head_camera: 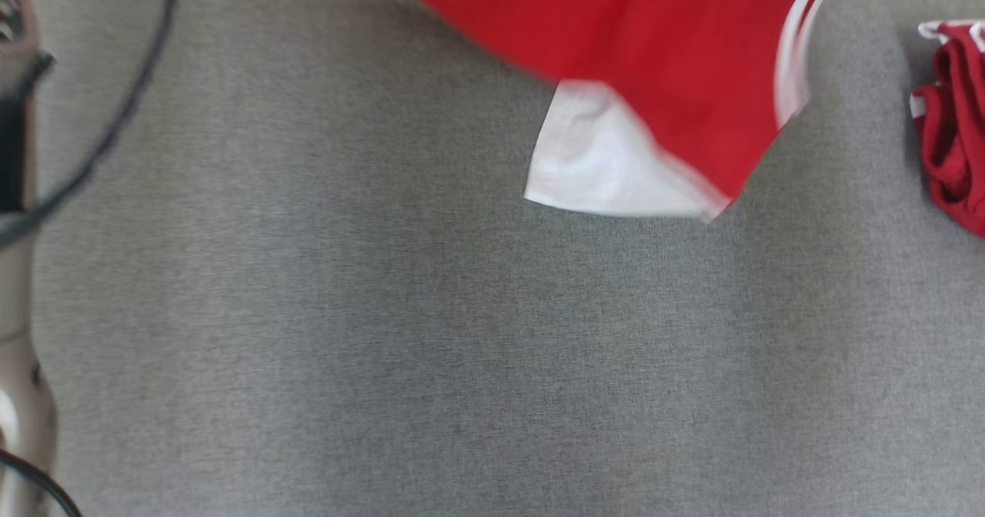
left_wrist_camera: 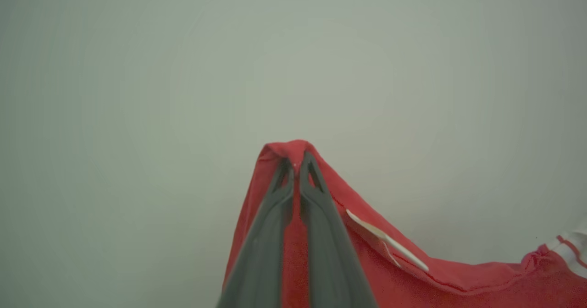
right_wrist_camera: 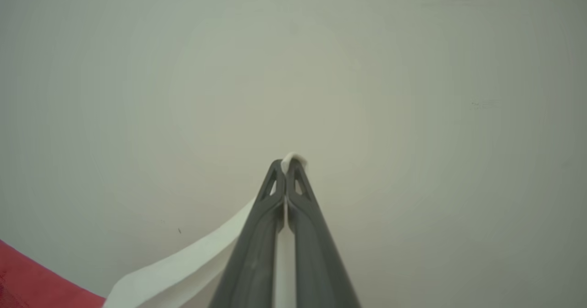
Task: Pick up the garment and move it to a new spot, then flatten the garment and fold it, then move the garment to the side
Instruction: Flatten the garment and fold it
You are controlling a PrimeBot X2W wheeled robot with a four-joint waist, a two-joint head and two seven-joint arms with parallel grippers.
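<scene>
Left gripper: the left gripper (left_wrist_camera: 297, 161) has its two dark fingers pressed together, pinching a peak of red cloth between the tips. The cloth falls away from the tips on both sides.
Right gripper: the right gripper (right_wrist_camera: 285, 165) is also closed, its tips clamped on a white edge of cloth. A small fold pokes out just above the tips, and a white band trails down to the lower left of that view.
Garment: the garment (head_camera: 654, 32) is red and gripped at two points, one by each gripper. In the head view it spreads across the top, over the far part of the cloth surface, and looks blurred. Whether its lowest corner touches the surface cannot be told.
White panel: a white panel (head_camera: 600, 155) forms the lowest part of the garment, just left of its red corner.
Stripes: white stripes (head_camera: 796, 55) run along the garment's right edge.
Label: a white label (left_wrist_camera: 387, 240) sticks out from a seam, near the left gripper's fingers.
Surface: the grey cloth surface (head_camera: 385, 332) is woven.
Second garment: a bunched red garment (head_camera: 954, 132) lies at the right edge, well apart from the held one.
Arm: a pale arm (head_camera: 19, 363) and a dark cable (head_camera: 115, 117) show at the left edge of the head view.
</scene>
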